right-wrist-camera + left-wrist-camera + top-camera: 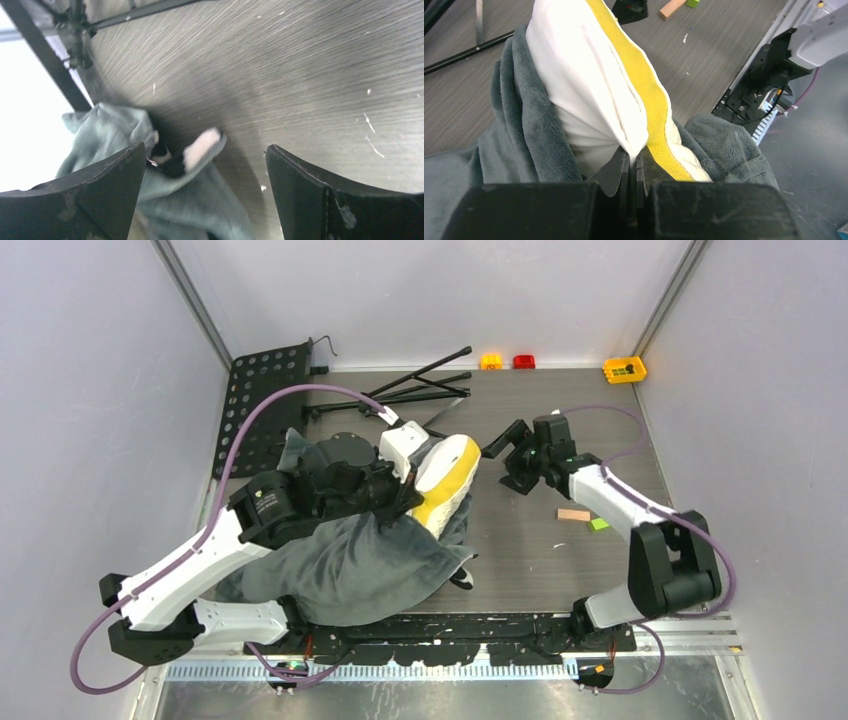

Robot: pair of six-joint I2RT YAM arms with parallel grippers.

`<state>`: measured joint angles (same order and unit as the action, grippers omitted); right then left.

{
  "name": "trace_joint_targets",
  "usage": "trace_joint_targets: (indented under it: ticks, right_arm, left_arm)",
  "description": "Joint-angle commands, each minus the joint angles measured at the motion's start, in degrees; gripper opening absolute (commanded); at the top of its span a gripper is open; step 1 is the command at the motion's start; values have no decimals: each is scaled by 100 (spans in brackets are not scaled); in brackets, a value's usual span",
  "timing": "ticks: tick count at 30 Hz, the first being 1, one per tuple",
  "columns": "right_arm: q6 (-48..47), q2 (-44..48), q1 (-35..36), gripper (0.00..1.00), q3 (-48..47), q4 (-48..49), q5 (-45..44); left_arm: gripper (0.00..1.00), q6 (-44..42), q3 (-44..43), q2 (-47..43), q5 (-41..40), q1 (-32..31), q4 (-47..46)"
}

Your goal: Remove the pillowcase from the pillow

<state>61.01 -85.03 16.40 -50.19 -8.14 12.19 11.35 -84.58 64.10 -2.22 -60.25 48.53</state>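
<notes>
A small pale mark sits on the left arm's joint housing [262, 496], too small to read. The left hand [633, 165] is clamped shut, pinching a fold of the pillow [589, 85] right beside its yellow woven band [644, 95]. The cloth is smooth, white and puffy, gathered into pleats at the pinch. Around it bunches the pillowcase [519, 130], thick grey-teal fleece, rumpled and slumped across the dark wood-grain surface [540, 560] under the left arm, with the pillow's far end poking out of its mouth. The right hand [206, 146] hangs just beyond that exposed end, fingers spread wide, gripping nothing. Below it, blurred, is a corner of fleece with a black-and-white edge. A wooden block [573, 514] and a green block [598, 524] lie off to the right.
</notes>
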Motion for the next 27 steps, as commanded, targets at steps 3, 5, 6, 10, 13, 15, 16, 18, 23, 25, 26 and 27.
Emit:
trace_joint_targets:
  ticks: [3, 5, 6, 10, 13, 15, 16, 18, 23, 25, 26, 27]
  right_arm:
    - [-1446, 1446, -3, 95, -771, -1358, 535]
    - [-1374, 1845, 2, 96, -832, -1595, 730]
    - [-1283, 1992, 15, 95, -870, -1715, 833]
    - [-848, 2358, 290, 96, -1204, -2410, 814]
    - [-513, 2540, 775, 96, -1376, -2754, 408]
    - [-239, 2589, 1132, 96, -1367, -2759, 220]
    - [-123, 2574, 1302, 96, -1356, -2749, 140]
    - [70, 2499, 1619, 96, -1289, -2717, -25]
    - [583, 2279, 2055, 95, -672, -1668, 39]
    - [756, 2147, 2052, 80, -469, -1157, 183]
    - [770, 2058, 2057, 66, -414, -942, 202]
    - [757, 1986, 2052, 53, -411, -821, 174]
  left_arm:
    - [0, -268, 28, 121, -477, 6, -978]
    - [0, -282, 97, 145, -509, 14, -1050]
    - [0, -283, 131, 165, -514, 14, -1094]
    - [0, -281, 135, 292, -453, 20, -1188]
    - [0, -262, 89, 430, -347, 13, -1243]
    - [0, -236, 67, 491, -295, 13, -1289]
    - [0, -220, 56, 510, -274, 13, -1316]
    - [0, -193, 44, 553, -226, 13, -1364]
    - [0, -89, -5, 602, -119, 13, -1417]
    - [0, -28, -65, 622, -47, 14, -1349]
    - [0, 28, -121, 635, -7, 14, -1261]
    - [0, 109, -204, 642, 43, 13, -1122]
